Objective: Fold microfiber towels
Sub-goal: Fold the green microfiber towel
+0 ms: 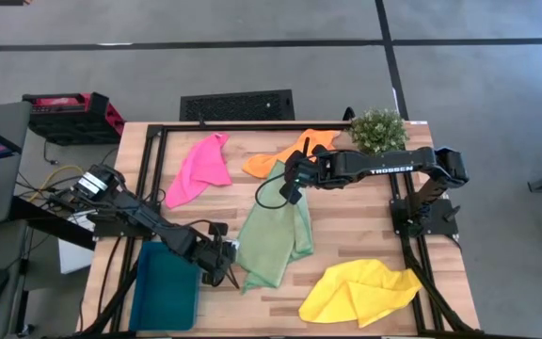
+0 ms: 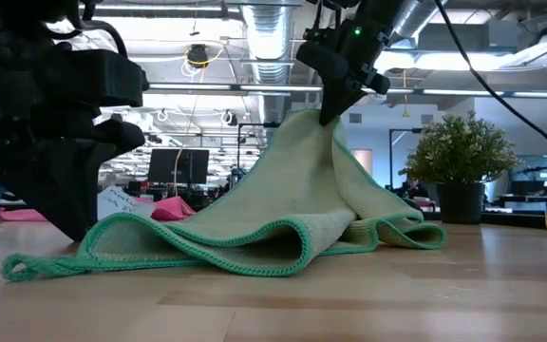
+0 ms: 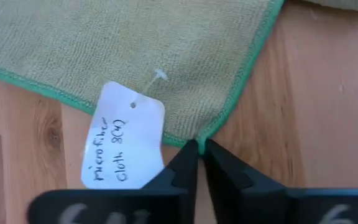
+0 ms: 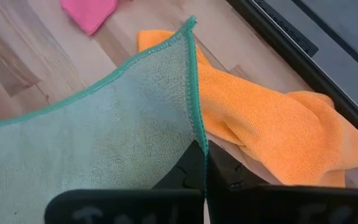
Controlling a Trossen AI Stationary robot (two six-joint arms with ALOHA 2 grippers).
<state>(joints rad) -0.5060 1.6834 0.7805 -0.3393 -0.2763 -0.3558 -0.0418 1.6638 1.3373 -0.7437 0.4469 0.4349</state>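
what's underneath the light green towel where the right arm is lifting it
Beneath the lifted light green microfiber towel lies part of the orange microfiber towel on the wooden table; whatever sits under its flat part is hidden.

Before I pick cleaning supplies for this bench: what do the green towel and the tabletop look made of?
Green towel: apparently microfiber, soft matte nap with a stitched green edge; its paper tag reads "microfiber cloth".
Tabletop: light wood planks, visible grain and seams, smooth, probably sealed.

Nubby matt green cloth [image 3: 135, 50], wooden table [image 3: 303, 112]
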